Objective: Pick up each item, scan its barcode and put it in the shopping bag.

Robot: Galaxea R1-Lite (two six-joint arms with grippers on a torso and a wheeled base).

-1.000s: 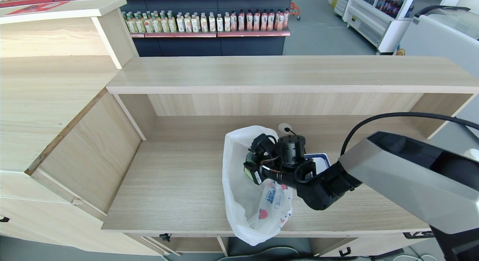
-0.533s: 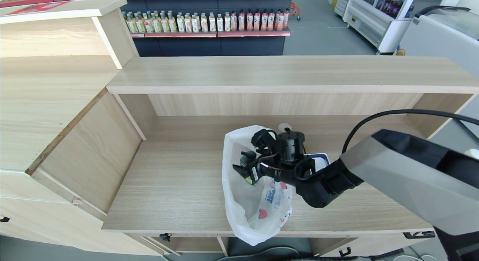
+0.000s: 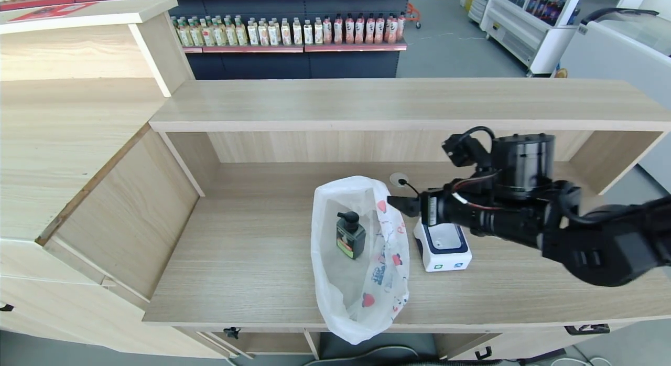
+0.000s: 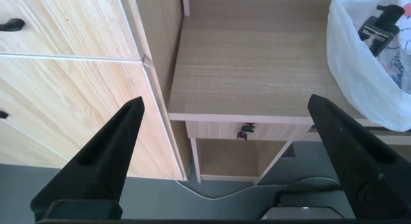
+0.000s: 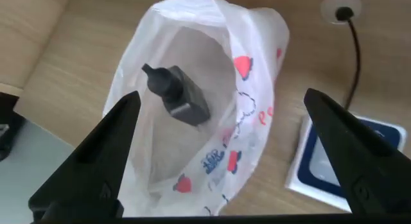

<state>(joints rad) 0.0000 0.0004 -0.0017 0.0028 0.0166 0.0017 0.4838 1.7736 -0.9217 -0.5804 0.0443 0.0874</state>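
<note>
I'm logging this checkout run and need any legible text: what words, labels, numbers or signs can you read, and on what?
No text can be read as it stands.
Label on the pump bottle in the shopping bag: too small to read.
Blue print among red hearts on the shopping bag: blurred.
Small marks on the scanner front: too small.
Labels on the shelf bottles behind: too far off.

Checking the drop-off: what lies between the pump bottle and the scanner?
In the head view, only the printed side wall of the shopping bag stands between the pump bottle and the scanner.
</note>
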